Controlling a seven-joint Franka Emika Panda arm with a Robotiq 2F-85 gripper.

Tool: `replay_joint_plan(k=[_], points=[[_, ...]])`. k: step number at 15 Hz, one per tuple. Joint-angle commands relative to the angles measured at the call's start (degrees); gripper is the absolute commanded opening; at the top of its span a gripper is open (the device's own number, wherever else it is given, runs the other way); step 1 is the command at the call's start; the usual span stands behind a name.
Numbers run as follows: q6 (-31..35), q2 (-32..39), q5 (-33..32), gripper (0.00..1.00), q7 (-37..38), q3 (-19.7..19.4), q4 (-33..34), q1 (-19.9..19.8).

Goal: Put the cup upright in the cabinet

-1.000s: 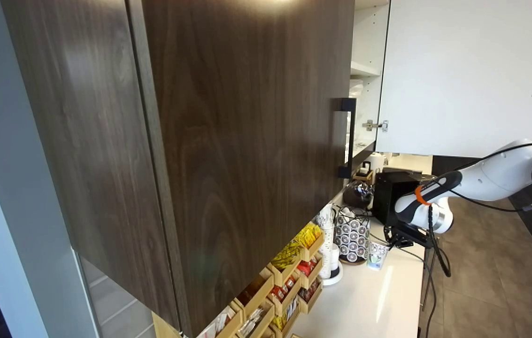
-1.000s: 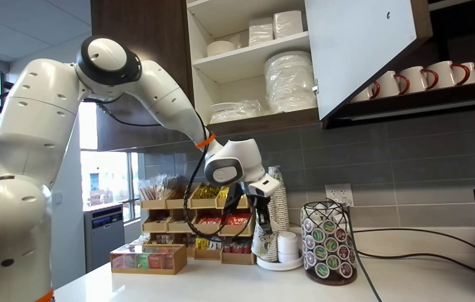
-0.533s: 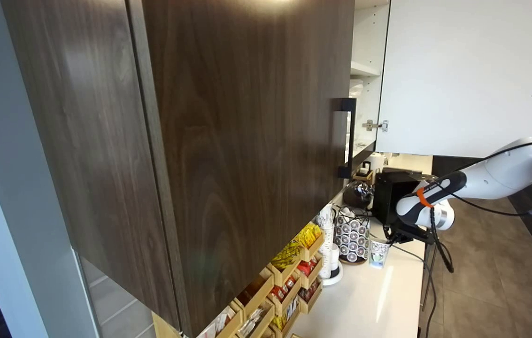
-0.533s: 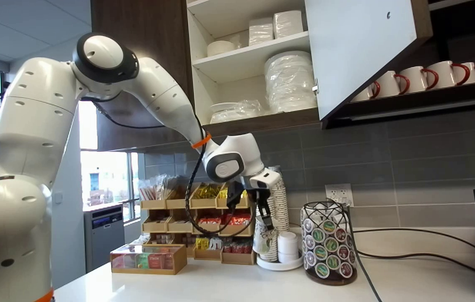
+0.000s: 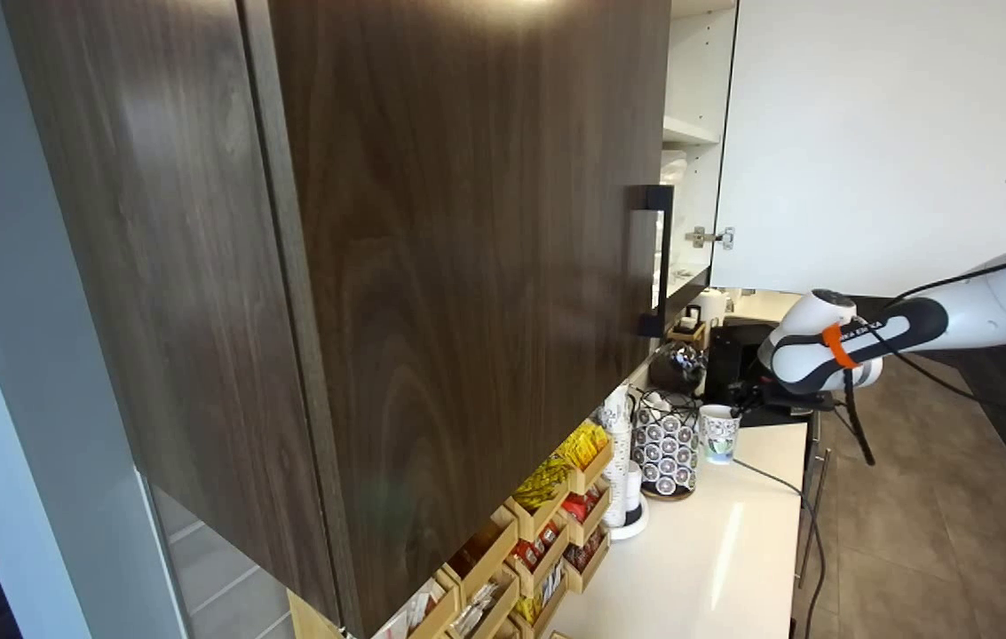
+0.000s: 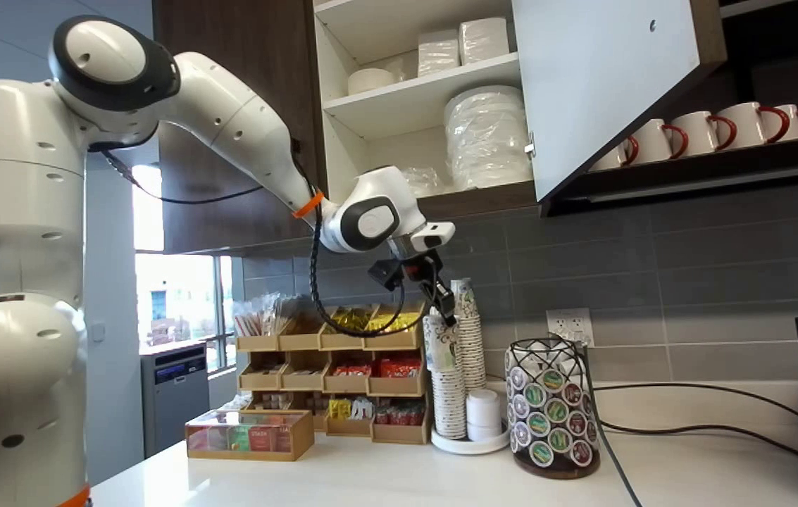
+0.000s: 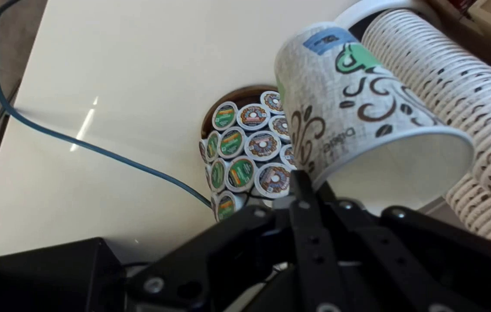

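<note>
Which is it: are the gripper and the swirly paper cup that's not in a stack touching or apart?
Touching. The wrist view shows the gripper shut on the swirly paper cup, pinching it at the rim.

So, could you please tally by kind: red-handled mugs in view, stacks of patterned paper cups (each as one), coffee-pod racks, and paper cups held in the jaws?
Red-handled mugs: 5
Paper cup stacks: 2
Coffee-pod rack: 1
Held paper cup: 1
Total: 9
</note>
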Motion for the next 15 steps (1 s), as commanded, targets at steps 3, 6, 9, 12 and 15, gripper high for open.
replay_joint_plan(k=[3, 6, 9, 12, 15], points=[[-13.7, -10.3, -4.8, 0.01, -4.6, 2.3, 0.3, -0.7], [-19.8, -14.2, -6.2, 0.01, -5.3, 3.3, 1.9, -0.9], [-26.2, -16.9, -7.1, 0.01, -5.4, 4.3, 5.0, -0.9], [-26.2, -17.0, -5.9, 0.01, -5.5, 4.4, 6.0, -0.6], [-26.7, -17.5, -5.9, 0.04, -5.5, 4.5, 6.6, -0.6]])
